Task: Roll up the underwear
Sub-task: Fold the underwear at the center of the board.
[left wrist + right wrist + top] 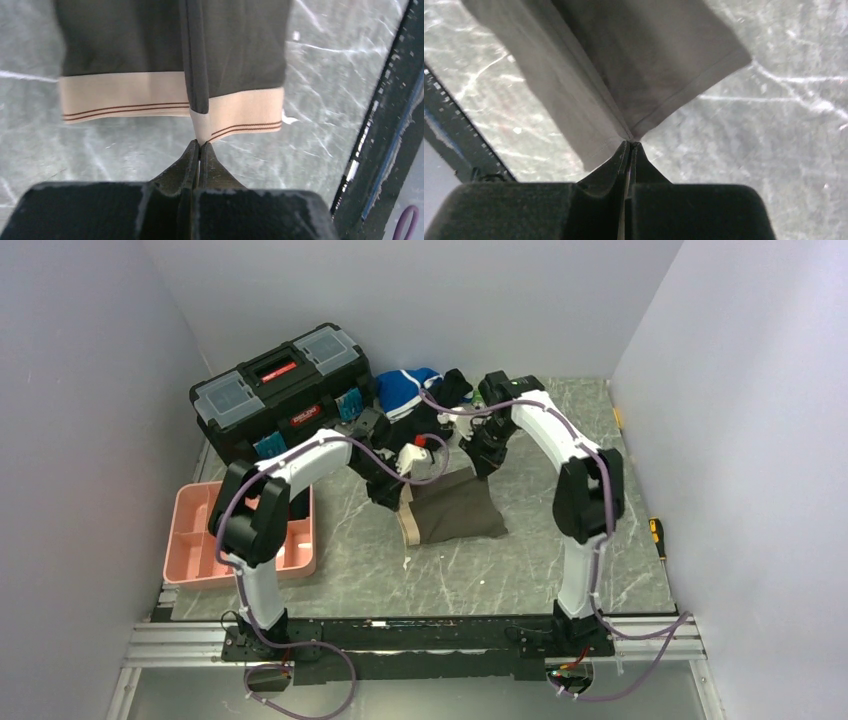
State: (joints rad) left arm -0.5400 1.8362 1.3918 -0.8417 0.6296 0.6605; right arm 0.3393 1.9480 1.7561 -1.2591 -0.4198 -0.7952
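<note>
The underwear (455,505) lies mid-table, dark grey-brown with a beige waistband (410,527) on its left side. My left gripper (395,490) is at that waistband end. In the left wrist view its jaws (200,143) are shut on a folded corner of the striped waistband (125,100), and the dark fabric (240,50) stretches away from them. My right gripper (483,465) is at the far right corner. In the right wrist view it (630,142) is shut on a hemmed corner of the underwear (634,60), which hangs slightly raised over the marbled table.
A black toolbox (283,390) stands at the back left, and a pink compartment tray (200,535) lies in front of it. A blue-and-white garment (405,390) and a black garment (455,388) sit behind the arms. A screwdriver (657,535) lies at the right edge.
</note>
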